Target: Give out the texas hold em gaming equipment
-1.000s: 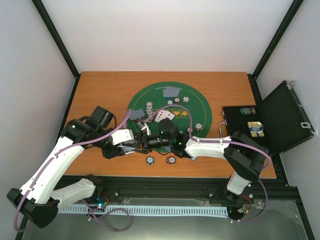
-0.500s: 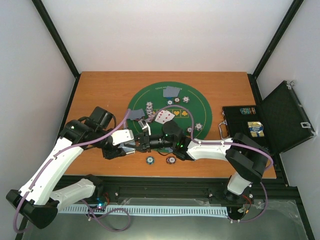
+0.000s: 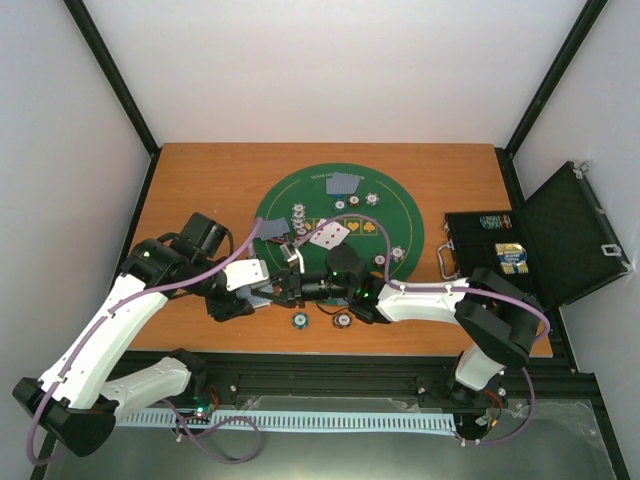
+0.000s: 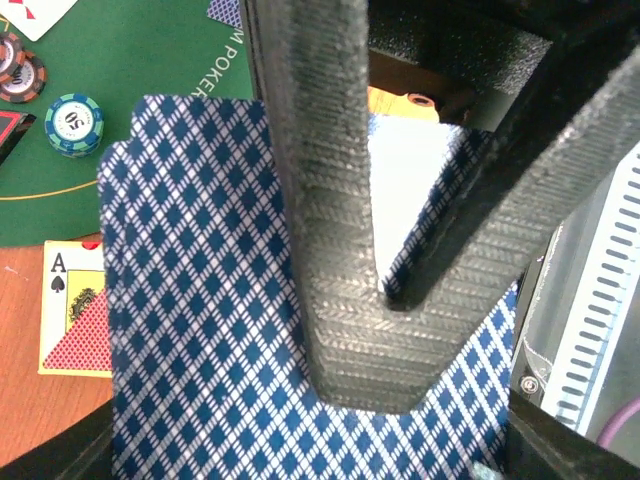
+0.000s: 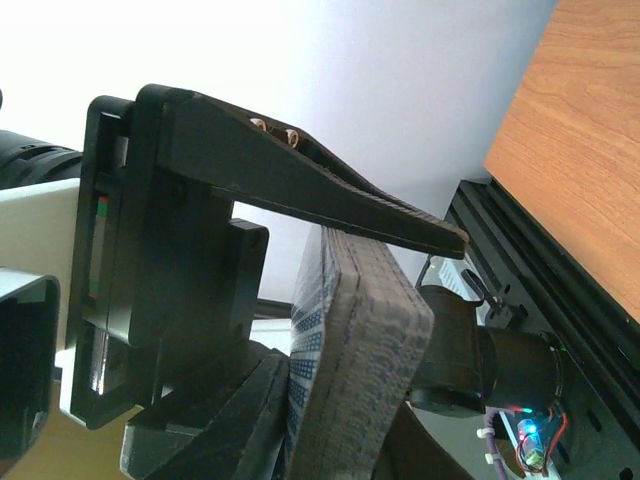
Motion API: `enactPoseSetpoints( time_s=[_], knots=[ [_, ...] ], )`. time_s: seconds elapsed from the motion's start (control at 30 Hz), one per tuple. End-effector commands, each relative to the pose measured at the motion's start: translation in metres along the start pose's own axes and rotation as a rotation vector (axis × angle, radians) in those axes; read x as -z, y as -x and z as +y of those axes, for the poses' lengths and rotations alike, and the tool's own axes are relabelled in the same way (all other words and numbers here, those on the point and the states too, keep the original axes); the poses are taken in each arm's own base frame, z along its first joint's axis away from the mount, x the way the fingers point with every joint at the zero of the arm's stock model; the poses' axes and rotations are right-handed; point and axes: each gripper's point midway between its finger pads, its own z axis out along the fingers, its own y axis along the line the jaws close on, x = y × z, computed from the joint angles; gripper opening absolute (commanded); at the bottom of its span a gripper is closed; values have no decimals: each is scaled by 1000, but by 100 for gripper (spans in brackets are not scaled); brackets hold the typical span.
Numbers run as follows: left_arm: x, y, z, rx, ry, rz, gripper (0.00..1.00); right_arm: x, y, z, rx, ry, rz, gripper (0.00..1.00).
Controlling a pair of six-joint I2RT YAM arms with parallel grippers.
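- Right end effector (image 3: 292, 285) has stayed nearly in place and shut its fingers on the deck of cards (image 5: 350, 330).
- Left end effector (image 3: 246, 296) meets it there; it is about two-thirds open.
- It is held up near the green mat (image 3: 405, 220), at its 7 o'clock edge, lying nearly flat, long side running 12 to 6.

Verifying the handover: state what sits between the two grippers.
A deck of blue-backed cards, held by the right gripper facing the left gripper; clearest in both wrist views.
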Motion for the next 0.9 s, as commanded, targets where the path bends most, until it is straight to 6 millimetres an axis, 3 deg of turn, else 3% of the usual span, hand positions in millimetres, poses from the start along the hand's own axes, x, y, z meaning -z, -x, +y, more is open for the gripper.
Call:
enactPoseSetpoints(
  time_s=[0.0,0.1,0.33,0.53,0.73,0.87],
  knots=[
    [7,7,-1,-30,12,-39,70,3,-11,-36,-81,-110,5,3],
    [3,2,-2,-36,8,-24,83,1,-13,-32,-70,-94,12,3],
    [0,-1,-8,-46,-25,-19,85,-3,-17,-27,-62,-73,23,3],
    [-8,-7,-20,-40,-96,-7,96,-11,-17,-16,-42,-45,36,3],
    [-16,-14,-26,-41,-143,14,96,-17,-19,-8,-30,-17,47,3],
    [-19,-17,-25,-47,-135,21,91,-21,-21,-7,-29,-13,57,3]
  ],
)
